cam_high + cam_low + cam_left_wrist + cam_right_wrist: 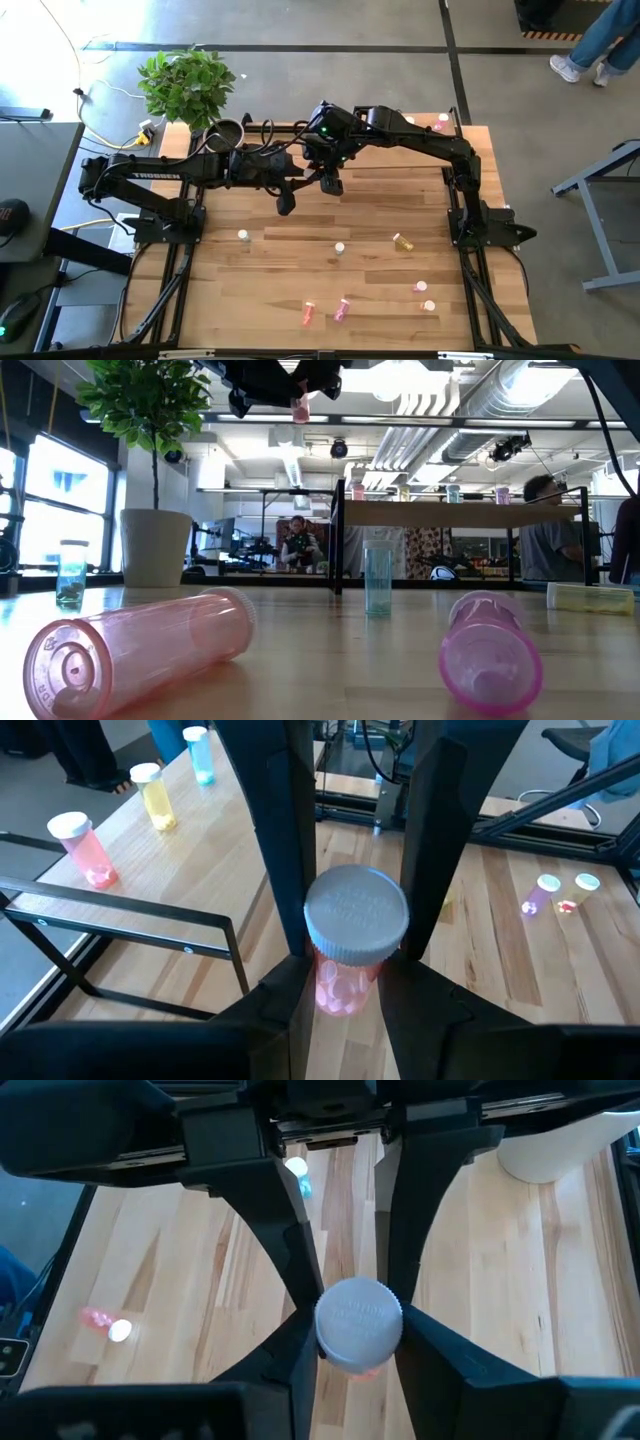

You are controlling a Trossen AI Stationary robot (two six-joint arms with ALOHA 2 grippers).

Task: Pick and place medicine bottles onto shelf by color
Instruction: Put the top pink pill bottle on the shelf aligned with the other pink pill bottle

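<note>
Gripping one pink bottle (345,975) between both hands, left hand (350,935), right hand (358,1330), above table.

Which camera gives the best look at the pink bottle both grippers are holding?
The left wrist view: the pink bottle is at the centre of the frame, white cap and pink body clear between the left gripper fingers. The right wrist view shows mostly its cap, the low view a small pink shape overhead, and the high view hides it between the arms.

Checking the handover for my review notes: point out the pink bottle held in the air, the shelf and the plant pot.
pink bottle (352,920), left wrist view, on its grey cap.
shelf (450,515), low view, front edge of the wooden board.
plant pot (155,545), low view, on its side wall.
</note>
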